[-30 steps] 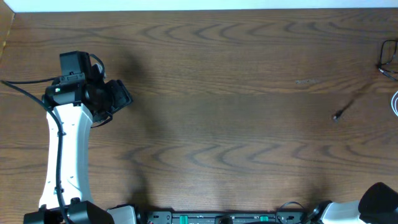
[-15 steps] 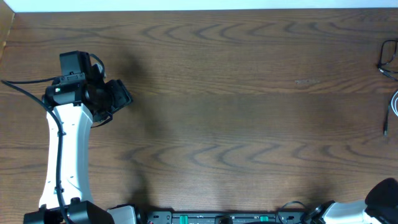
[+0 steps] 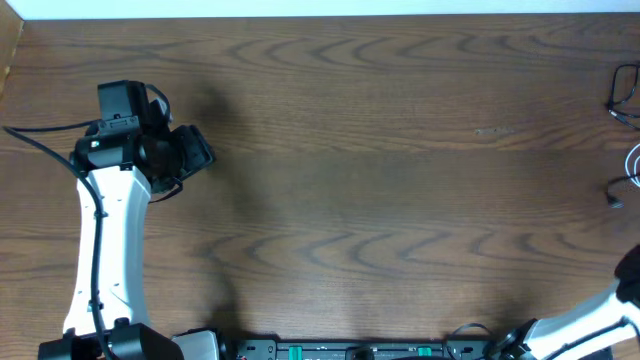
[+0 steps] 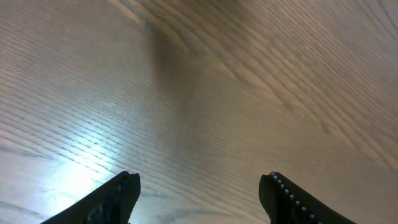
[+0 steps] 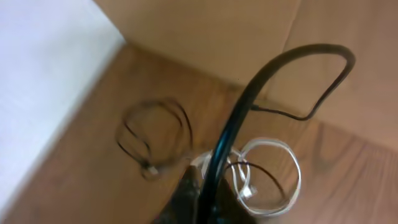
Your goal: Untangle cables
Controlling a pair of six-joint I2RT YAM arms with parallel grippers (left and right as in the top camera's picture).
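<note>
Grained wooden table (image 4: 236, 74) filling the frame, a dim band across it, perhaps a shadow, left gripper (image 4: 199, 194) at the bottom edge, dark fingers (image 4: 118, 198) spread apart over the wood

Dark brown wood-grain table (image 3: 380, 150): under the left gripper (image 4: 199, 186) I see lit wood grain. Ahead and left of the right gripper (image 5: 193, 199), a thin black cable loop (image 5: 155, 134) lies flat on the wood. Directly ahead lies a thin white cable coil (image 5: 280, 165), crossed by a black strand; its near end is blurred.
</note>
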